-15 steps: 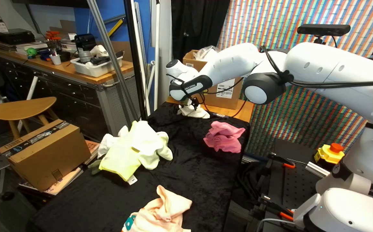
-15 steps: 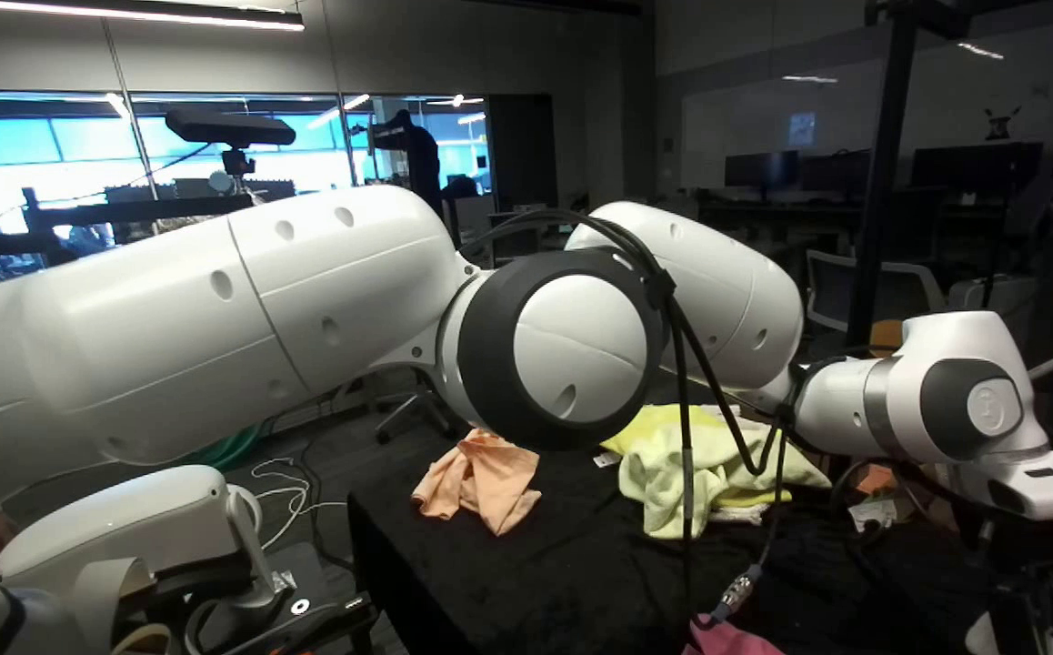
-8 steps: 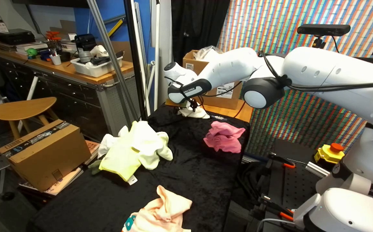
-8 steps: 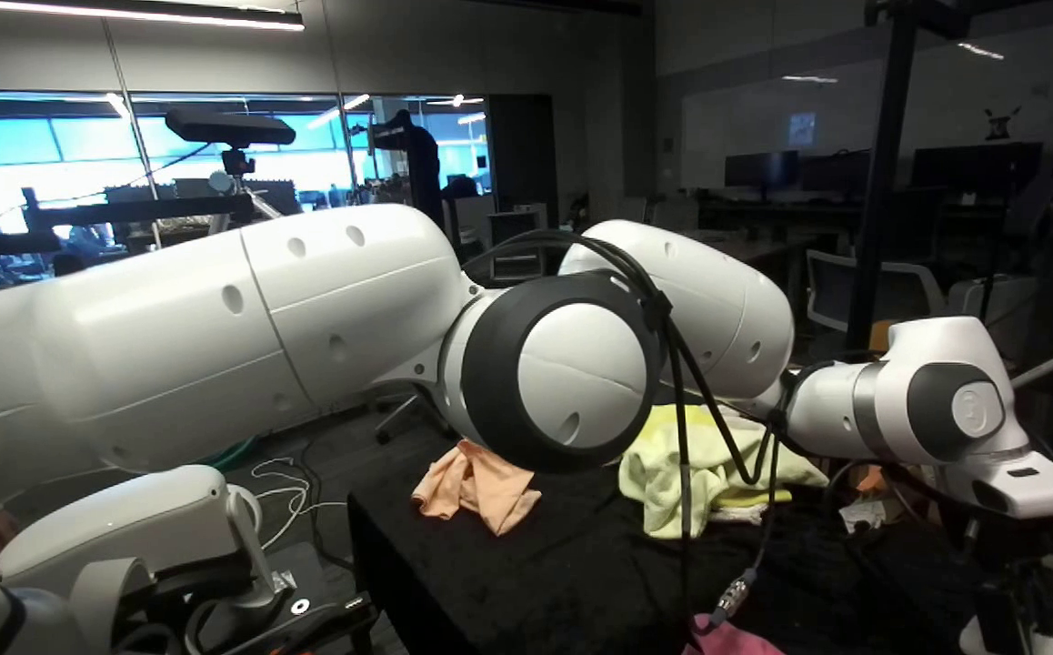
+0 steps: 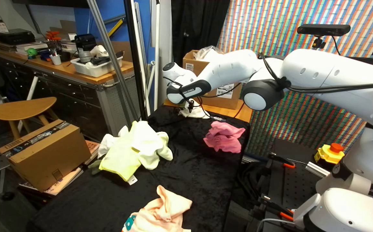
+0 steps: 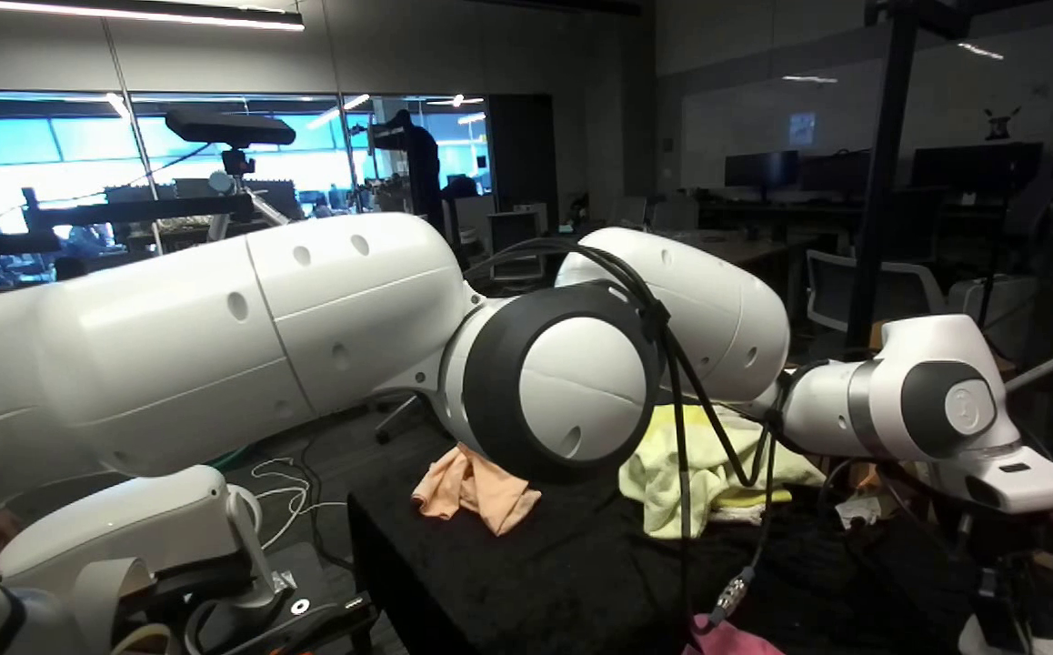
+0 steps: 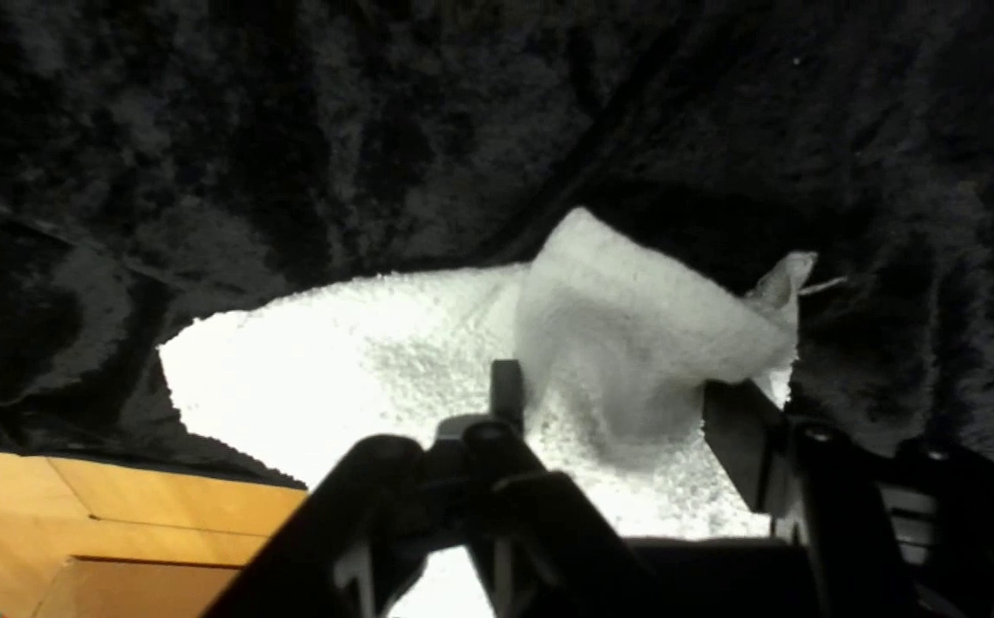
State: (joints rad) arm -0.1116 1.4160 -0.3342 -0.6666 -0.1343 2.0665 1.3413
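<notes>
Black fabric (image 7: 377, 137) underlies the white cloth (image 7: 437, 352), partly hidden by the half-spread gripper (image 7: 613, 403), which clamps nothing.

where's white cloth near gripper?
In an exterior view, white cloth lies far back on black tabletop, left of pink cloth; wrist view: at the gripper.

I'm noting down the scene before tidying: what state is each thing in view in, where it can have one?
White terry cloth: rumpled
Gripper: jaws apart, cloth between them
Pink cloth: crumpled
Peach cloth: crumpled
Yellow-green cloths: heaped
Taped cardboard box: closed
White-labelled cardboard box: open, plastic at its top
White bin: open, filled
Pen cup: upright, filled
Emergency-stop button: pressed or not, cannot tell
</notes>
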